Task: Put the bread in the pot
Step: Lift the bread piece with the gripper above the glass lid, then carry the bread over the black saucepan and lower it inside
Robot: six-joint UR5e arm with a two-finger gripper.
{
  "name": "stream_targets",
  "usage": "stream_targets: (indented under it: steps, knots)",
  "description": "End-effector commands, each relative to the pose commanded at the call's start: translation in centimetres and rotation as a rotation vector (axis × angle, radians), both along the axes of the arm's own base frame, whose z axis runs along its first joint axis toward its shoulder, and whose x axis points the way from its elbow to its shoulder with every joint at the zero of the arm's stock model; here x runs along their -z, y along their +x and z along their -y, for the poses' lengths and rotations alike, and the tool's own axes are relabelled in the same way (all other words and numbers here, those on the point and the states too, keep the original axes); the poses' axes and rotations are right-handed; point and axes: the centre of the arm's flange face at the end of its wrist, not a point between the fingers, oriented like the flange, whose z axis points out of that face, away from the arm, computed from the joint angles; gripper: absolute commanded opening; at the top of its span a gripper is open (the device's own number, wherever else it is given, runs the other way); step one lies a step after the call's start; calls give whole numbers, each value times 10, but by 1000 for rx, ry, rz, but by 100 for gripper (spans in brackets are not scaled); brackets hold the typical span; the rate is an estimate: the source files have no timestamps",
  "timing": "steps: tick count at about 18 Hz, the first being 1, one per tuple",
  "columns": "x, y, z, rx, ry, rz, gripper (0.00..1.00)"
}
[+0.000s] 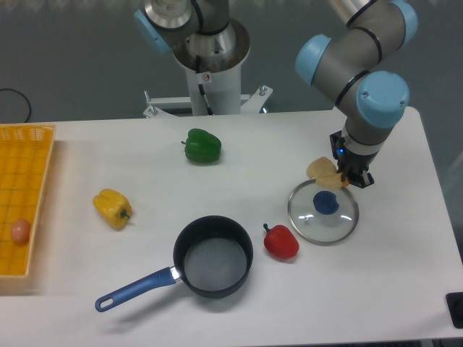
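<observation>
The bread (pixel 323 172), a pale tan lumpy roll, is held in the air over the far rim of the glass lid on the right side of the table. My gripper (pixel 353 179) points down at the bread's right end and is shut on it; the wrist hides most of the dark fingers. The pot (pixel 213 256), dark with a grey inside and a long blue handle (pixel 136 289), stands empty near the front middle, well to the left of and nearer than the gripper.
A round glass lid with a blue knob (pixel 323 212) lies just below the gripper. A red pepper (pixel 281 241) is between lid and pot. A green pepper (pixel 202 147), a yellow pepper (pixel 113 207) and a yellow basket (pixel 22 166) holding an egg (pixel 20 230) lie further left.
</observation>
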Motion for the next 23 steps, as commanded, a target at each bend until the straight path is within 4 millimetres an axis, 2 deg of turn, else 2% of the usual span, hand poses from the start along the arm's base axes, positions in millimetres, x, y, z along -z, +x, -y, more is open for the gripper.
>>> stream_targets:
  steps: [8, 15, 19, 23]
  knots:
    - [-4, 5, -6, -3, 6, -7, 15]
    - [-20, 30, -26, -46, 4, -12, 15]
    - [-32, 56, -53, -86, 13, -25, 15]
    - [-35, 96, -99, -153, 28, -36, 15]
